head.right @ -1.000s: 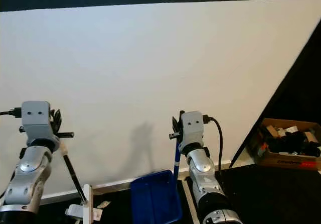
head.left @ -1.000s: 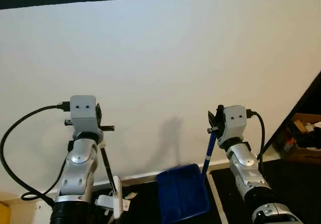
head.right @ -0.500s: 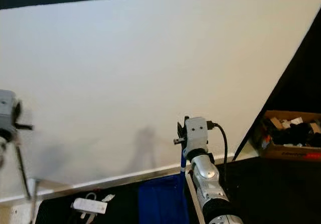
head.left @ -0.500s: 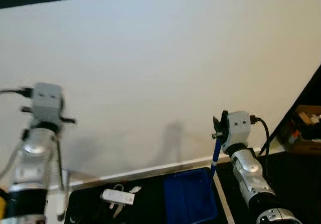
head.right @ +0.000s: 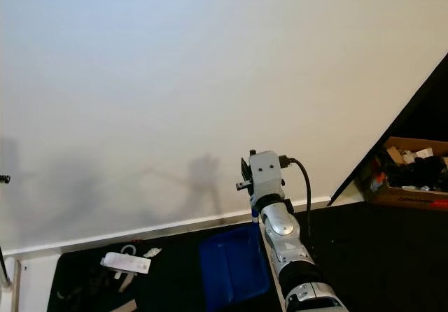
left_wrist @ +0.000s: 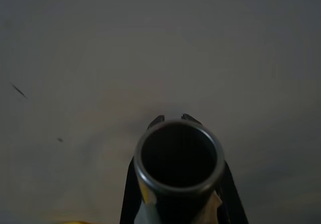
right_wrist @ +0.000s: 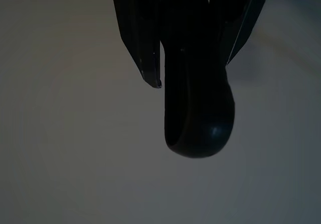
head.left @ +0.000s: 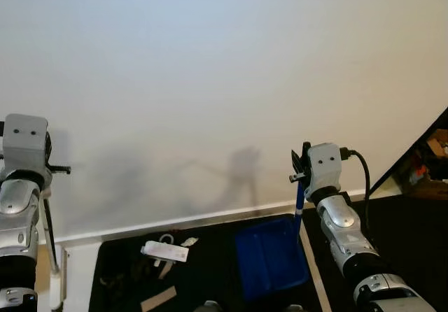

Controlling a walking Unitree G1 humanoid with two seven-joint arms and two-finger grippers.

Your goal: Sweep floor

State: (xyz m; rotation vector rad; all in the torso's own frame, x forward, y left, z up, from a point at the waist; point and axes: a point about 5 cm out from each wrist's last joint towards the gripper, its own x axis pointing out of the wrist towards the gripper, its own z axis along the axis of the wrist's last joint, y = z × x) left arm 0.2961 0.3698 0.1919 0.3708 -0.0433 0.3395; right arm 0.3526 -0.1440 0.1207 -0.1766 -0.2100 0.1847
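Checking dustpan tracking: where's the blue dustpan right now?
The blue dustpan sits on the dark floor at the foot of the white wall, right of centre in the eye views, its handle held by the right gripper.

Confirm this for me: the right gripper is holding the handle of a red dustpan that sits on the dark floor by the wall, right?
Not quite. The dustpan is blue, not red, as the left eye view shows. The rest holds: the right gripper holds its handle, and the pan sits on the dark floor by the wall.
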